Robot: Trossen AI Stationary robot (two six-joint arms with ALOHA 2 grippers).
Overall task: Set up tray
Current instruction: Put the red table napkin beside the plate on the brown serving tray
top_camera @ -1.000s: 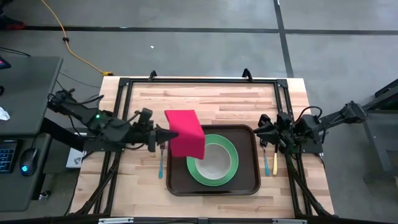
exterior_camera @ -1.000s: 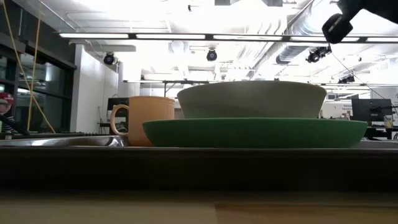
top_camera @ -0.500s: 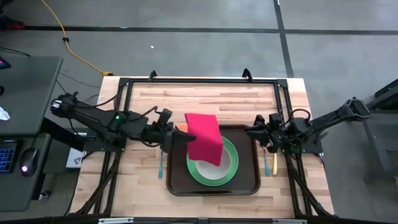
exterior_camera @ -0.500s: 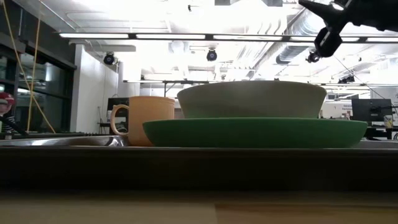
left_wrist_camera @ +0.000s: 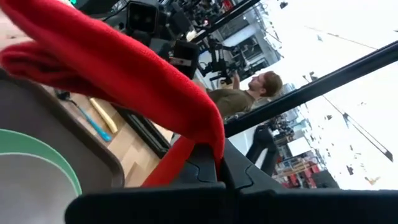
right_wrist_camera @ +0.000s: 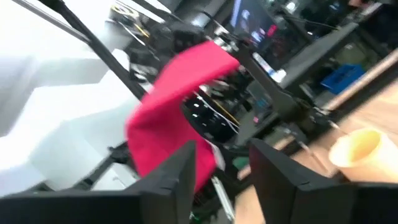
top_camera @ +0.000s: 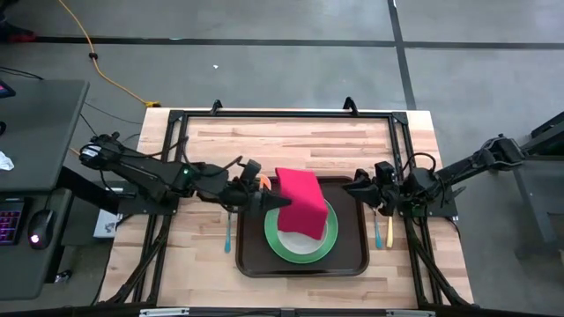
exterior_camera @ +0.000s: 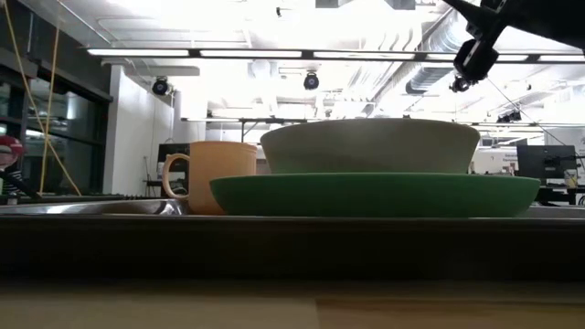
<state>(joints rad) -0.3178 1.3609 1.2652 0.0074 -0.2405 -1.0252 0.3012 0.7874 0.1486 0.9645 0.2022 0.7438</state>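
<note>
Your left gripper point(top_camera: 280, 202) has its jaws clamped on the red napkin point(top_camera: 301, 202), which hangs above the green plate point(top_camera: 302, 234). Your right gripper point(top_camera: 349, 187) has its jaws apart and holds nothing; it hovers over the tray's right edge, pointing toward the napkin. The tray point(top_camera: 301, 268) lies flat at the table's front centre, its long axis running left to right, carrying the plate, a bowl point(exterior_camera: 370, 145) and an orange mug point(exterior_camera: 208, 174).

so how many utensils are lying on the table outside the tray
3: a blue-handled utensil on the wood left of the tray, and a blue-handled and a yellow-handled utensil right of it. The arms may hide others.
</note>
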